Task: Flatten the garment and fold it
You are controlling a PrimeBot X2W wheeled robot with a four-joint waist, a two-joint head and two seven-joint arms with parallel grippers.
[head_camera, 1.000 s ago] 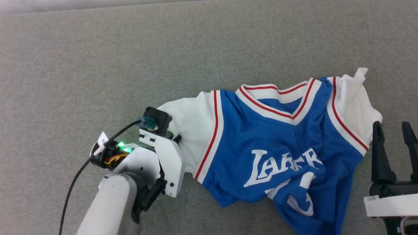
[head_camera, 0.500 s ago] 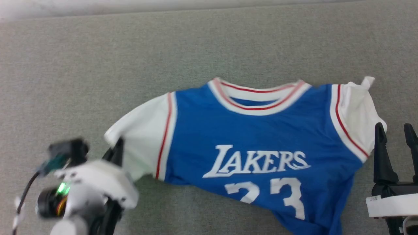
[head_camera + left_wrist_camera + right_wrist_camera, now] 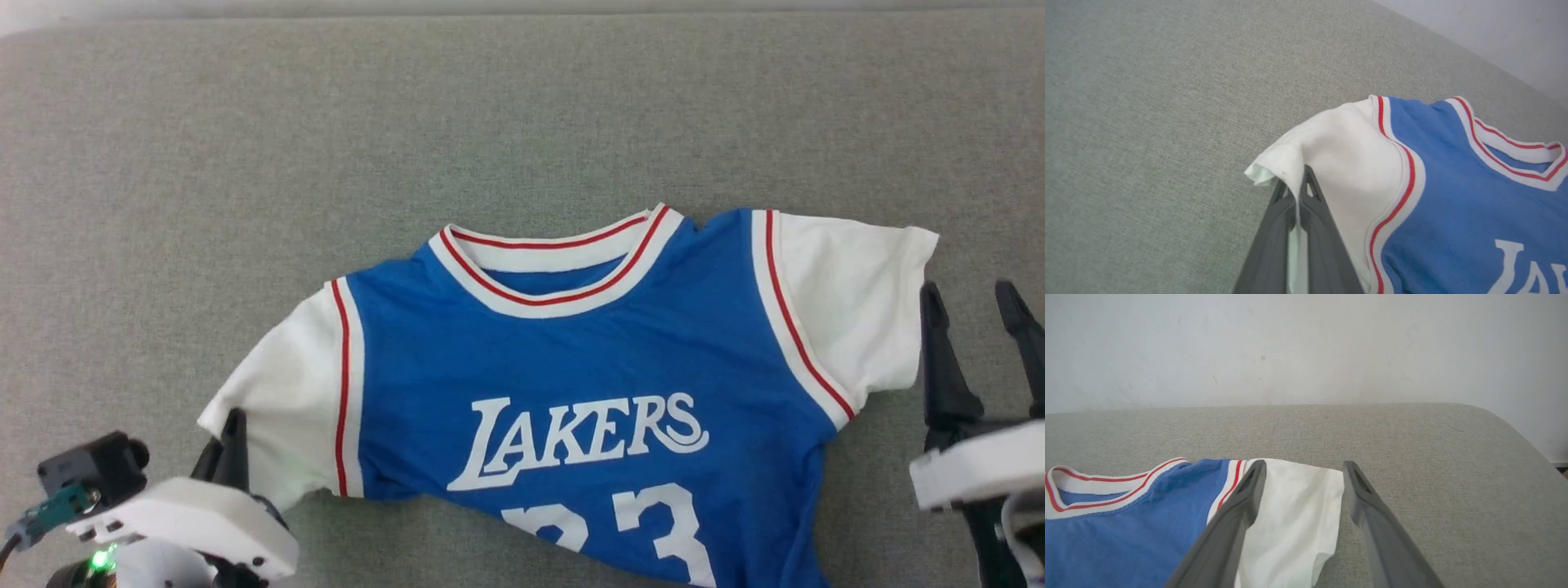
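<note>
Close by, the left gripper pinches the left sleeve of the shirt. The right gripper waits open beside the right sleeve. Crumpled a second ago, the shirt now lies spread lettering-up on the grey pad, but its lower left is still folded under, so flattening isn't done yet.

The royal-blue jersey T-shirt with white sleeves runs off the head view's bottom edge, so its hem is cut off, and the fold hides the lower part of the 2 in its white number 23. Sleeve cloth partly covers the tips of the left gripper; a finger of the right gripper hides a strip of the other sleeve.
</note>
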